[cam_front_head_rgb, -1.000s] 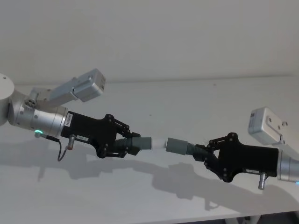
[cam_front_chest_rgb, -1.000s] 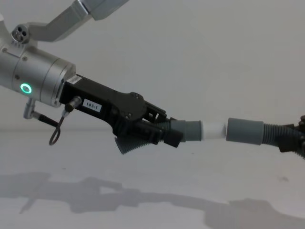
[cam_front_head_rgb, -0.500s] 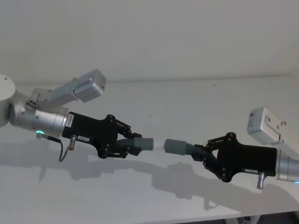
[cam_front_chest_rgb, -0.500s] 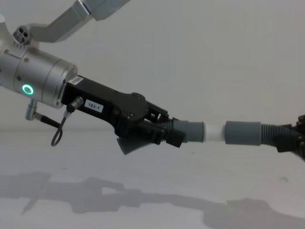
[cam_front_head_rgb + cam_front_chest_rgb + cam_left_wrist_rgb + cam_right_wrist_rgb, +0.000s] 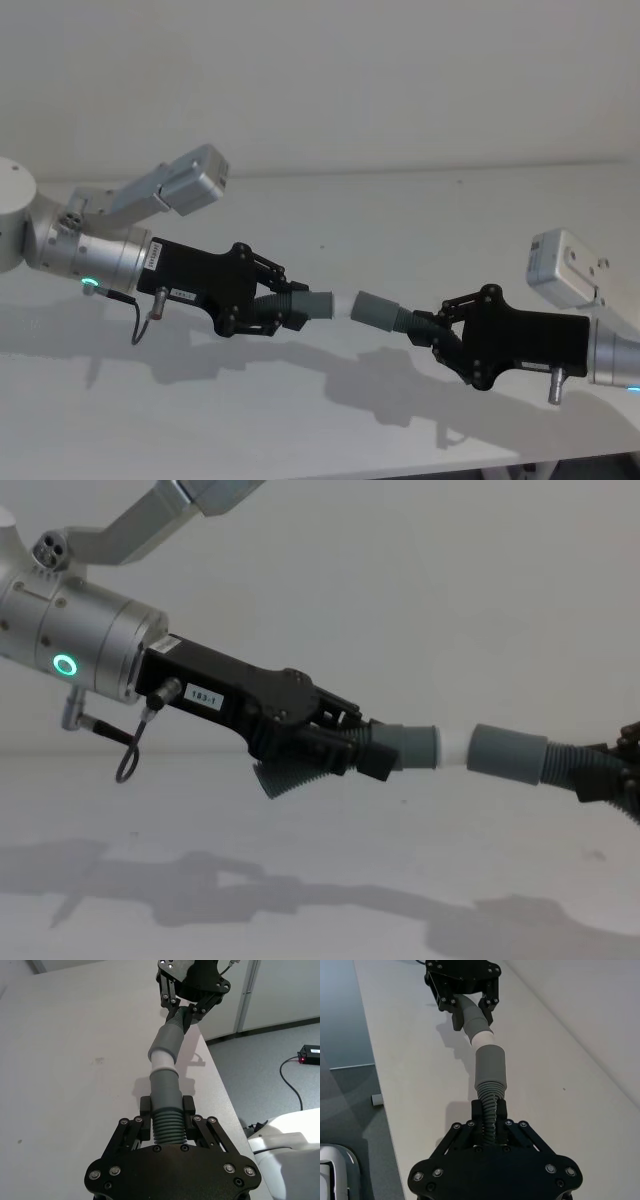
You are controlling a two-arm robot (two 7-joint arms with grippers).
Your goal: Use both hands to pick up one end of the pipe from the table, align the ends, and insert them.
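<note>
Above the surface [image 5: 420, 220]: we see both hose pieces held up, end to end.
Left pincer [image 5: 283, 308]: clamped on the white-tipped hose piece [image 5: 300, 305].
Right pincer [image 5: 428, 331]: clamped on the grey-cuffed hose piece [image 5: 385, 314].
Ends: white tip [image 5: 452, 750] meets the grey cuff [image 5: 507, 751].

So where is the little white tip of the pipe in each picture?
Head view: white tip in the middle, between both cuffs.
Left wrist view: centre, above the left gripper.
Right wrist view: upper middle, beyond the right gripper.
Chest view: right of centre.
Shared landmark: the wide grey cuff it points into.
</note>
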